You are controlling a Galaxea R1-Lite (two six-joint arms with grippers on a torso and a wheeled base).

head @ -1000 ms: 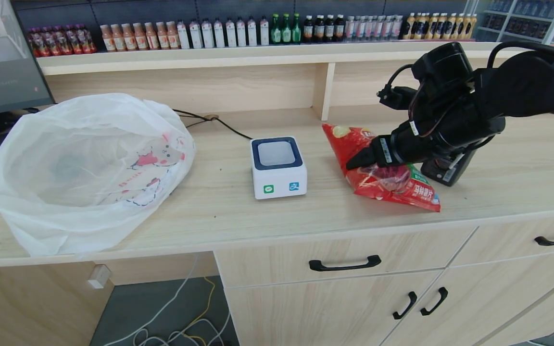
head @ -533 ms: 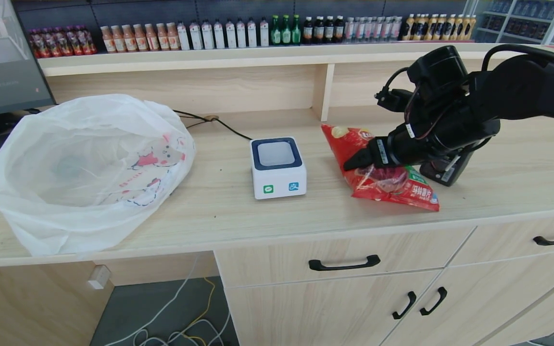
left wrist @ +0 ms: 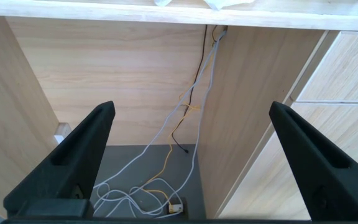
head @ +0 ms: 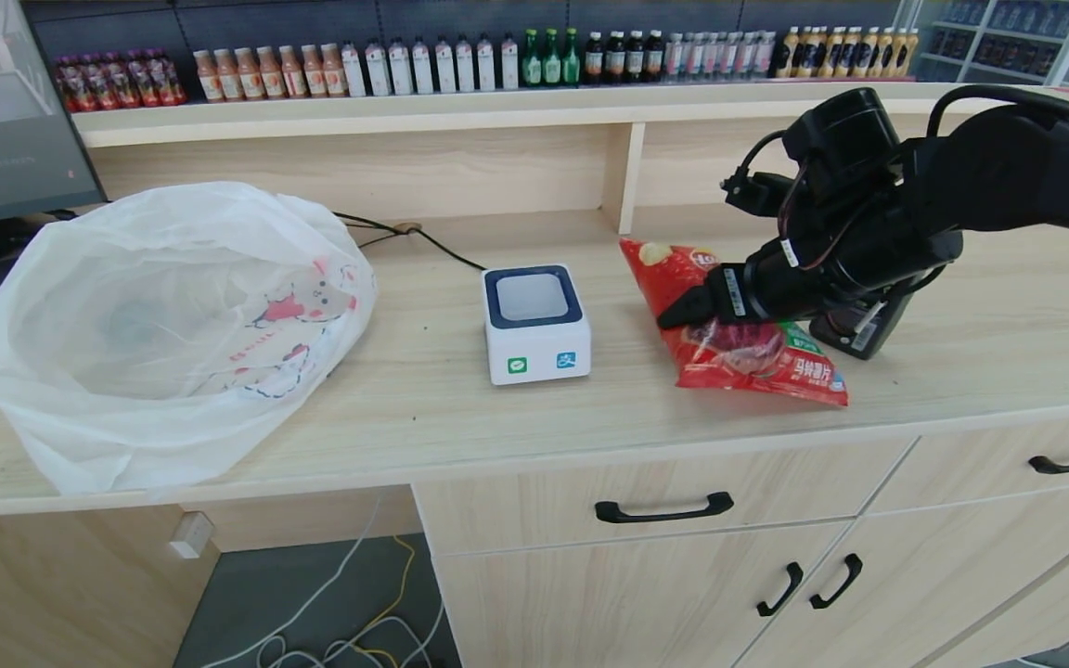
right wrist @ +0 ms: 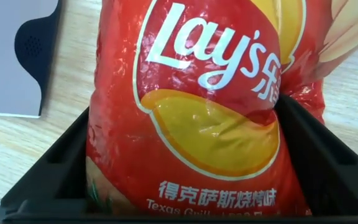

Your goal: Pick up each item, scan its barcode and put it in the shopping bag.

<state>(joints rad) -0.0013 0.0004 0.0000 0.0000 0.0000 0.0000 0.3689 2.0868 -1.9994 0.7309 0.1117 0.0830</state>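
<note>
Chip bag (head: pixel 748 351) between open right fingers (right wrist: pixel 51 165); shopping bag (head: pixel 163 325) lies open.

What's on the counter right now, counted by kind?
shopping bag: 1
scanner box: 1
chip bag: 1
dark handheld device: 1
Total: 4

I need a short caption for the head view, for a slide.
Right gripper open around the chip bag on the counter; scanner and open shopping bag to its left.

Wooden counter (head: pixel 405 408), shopping bag (head: pixel 163 325), scanner (head: pixel 534 323), chip bag (head: pixel 757 357)
</note>
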